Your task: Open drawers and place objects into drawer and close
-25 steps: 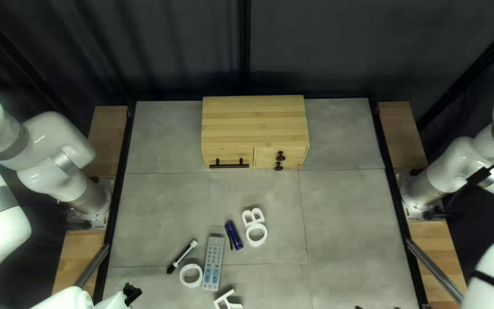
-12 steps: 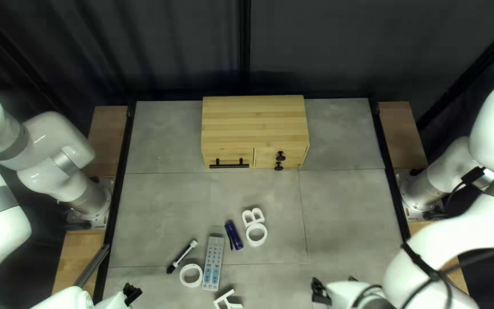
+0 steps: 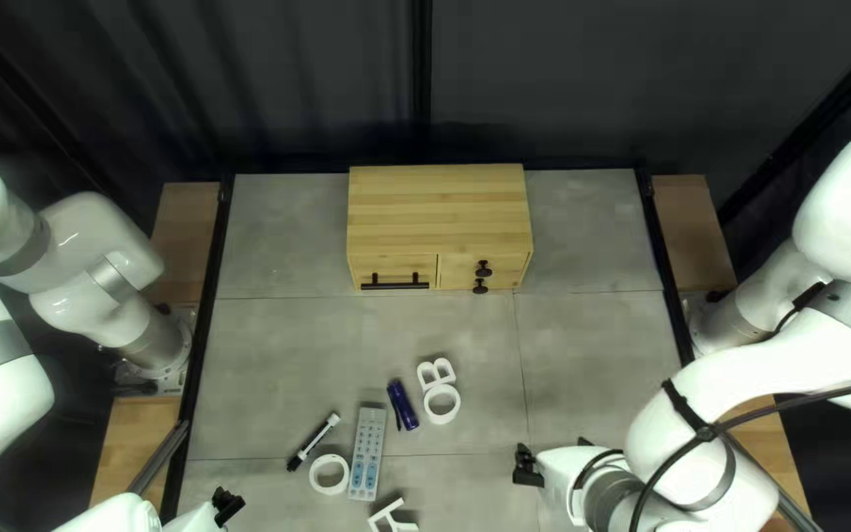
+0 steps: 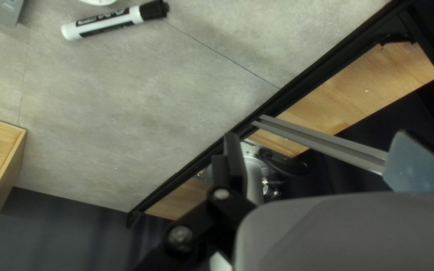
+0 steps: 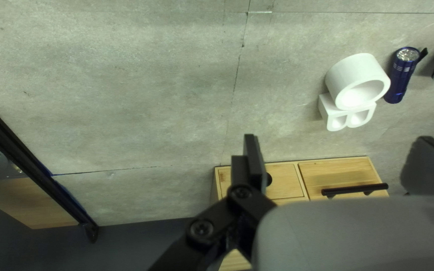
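Pincer R (image 5: 336, 143) just swung in over surface (image 5: 151, 110), open & empty, shut drawers (image 5: 337, 173), flashlight (image 5: 400, 80) + ring (image 5: 340, 80) ahead of it, L pincer (image 4: 319, 136) open too, so prob. drawer pull next.

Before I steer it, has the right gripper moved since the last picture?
Yes: the right gripper moved left and up the top left view, toward the wooden cabinet.

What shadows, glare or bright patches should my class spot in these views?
Top left view: a soft shadow at the far end of the remote, shiny highlights on the left arm. Left wrist view: a faint shadow beyond the cap of the marker. Right wrist view: brightness inside the white ring.
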You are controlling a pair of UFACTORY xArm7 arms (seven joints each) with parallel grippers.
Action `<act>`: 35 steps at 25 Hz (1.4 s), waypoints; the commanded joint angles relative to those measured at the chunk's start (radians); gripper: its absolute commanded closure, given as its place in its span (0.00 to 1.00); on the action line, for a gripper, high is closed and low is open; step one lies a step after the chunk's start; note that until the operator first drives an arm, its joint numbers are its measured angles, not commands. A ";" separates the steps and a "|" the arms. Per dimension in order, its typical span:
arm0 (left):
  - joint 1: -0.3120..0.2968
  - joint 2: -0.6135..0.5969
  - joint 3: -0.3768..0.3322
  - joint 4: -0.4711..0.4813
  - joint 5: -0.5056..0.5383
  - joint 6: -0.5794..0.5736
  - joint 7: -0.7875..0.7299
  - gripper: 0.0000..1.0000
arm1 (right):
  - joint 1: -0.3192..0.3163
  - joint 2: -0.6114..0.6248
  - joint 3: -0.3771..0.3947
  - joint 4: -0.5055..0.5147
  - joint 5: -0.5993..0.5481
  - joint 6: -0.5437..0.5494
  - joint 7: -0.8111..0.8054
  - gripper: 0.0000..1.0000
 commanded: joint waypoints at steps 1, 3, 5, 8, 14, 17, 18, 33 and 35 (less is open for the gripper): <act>0.000 0.000 0.000 0.000 0.000 0.000 0.000 0.00 | -0.002 -0.025 -0.010 -0.061 -0.090 -0.057 -0.001 0.00; 0.000 0.000 0.000 0.000 0.000 0.000 0.000 0.00 | -0.014 -0.004 -0.023 -0.065 -0.132 -0.085 -0.015 0.00; 0.000 0.000 0.000 0.000 0.000 0.000 0.000 0.00 | -0.031 0.019 -0.040 -0.076 -0.176 -0.116 -0.030 0.00; 0.000 0.000 0.000 0.000 0.000 0.000 0.000 0.00 | -0.058 0.048 -0.067 -0.093 -0.216 -0.145 -0.053 0.00; 0.000 0.000 0.000 0.000 0.000 0.000 0.000 0.00 | -0.107 0.122 -0.111 -0.055 -0.232 -0.094 -0.126 0.00; 0.000 0.000 0.000 0.000 0.000 0.000 0.000 0.00 | -0.129 0.126 -0.133 -0.058 -0.236 -0.072 -0.149 0.00; 0.000 0.000 0.000 0.000 0.000 0.000 0.000 0.00 | -0.139 0.127 -0.142 -0.055 -0.236 -0.058 -0.160 0.00; 0.000 0.000 0.000 0.000 0.000 0.000 0.000 0.00 | -0.214 0.134 -0.200 -0.051 -0.220 -0.007 -0.257 0.00; 0.000 0.000 0.000 0.000 0.000 0.000 0.000 0.00 | -0.225 0.131 -0.203 -0.061 -0.222 -0.031 -0.272 0.00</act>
